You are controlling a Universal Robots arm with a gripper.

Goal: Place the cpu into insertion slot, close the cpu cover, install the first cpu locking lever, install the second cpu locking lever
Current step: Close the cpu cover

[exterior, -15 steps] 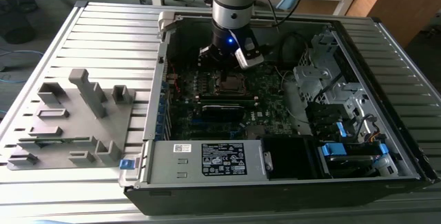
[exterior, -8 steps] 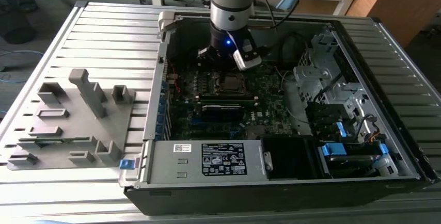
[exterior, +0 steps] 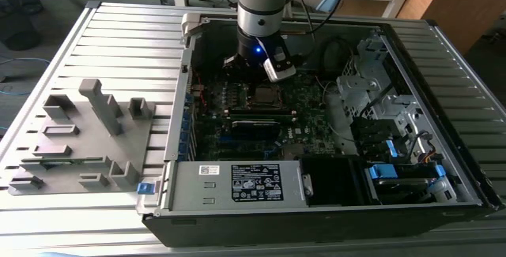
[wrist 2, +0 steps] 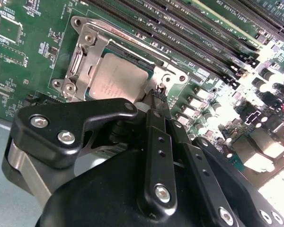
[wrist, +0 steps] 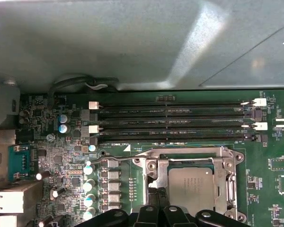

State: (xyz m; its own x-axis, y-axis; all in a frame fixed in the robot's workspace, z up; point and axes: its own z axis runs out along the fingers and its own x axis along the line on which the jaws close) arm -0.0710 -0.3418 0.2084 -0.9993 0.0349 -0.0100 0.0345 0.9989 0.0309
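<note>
The cpu (wrist 2: 117, 78) lies flat beneath the lowered cpu cover (wrist 2: 80, 60). The gripper (wrist 2: 157, 96), jaws clenched together, has its tips at the cover's edge beside the chip

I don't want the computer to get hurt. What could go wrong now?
The gripper sits right at the edge of the cpu cover, so a slip might scratch the cpu or the green board. The thin locking lever pokes out beside the cover; I can't tell whether it is hooked, and if not, the cover might lift.
</note>
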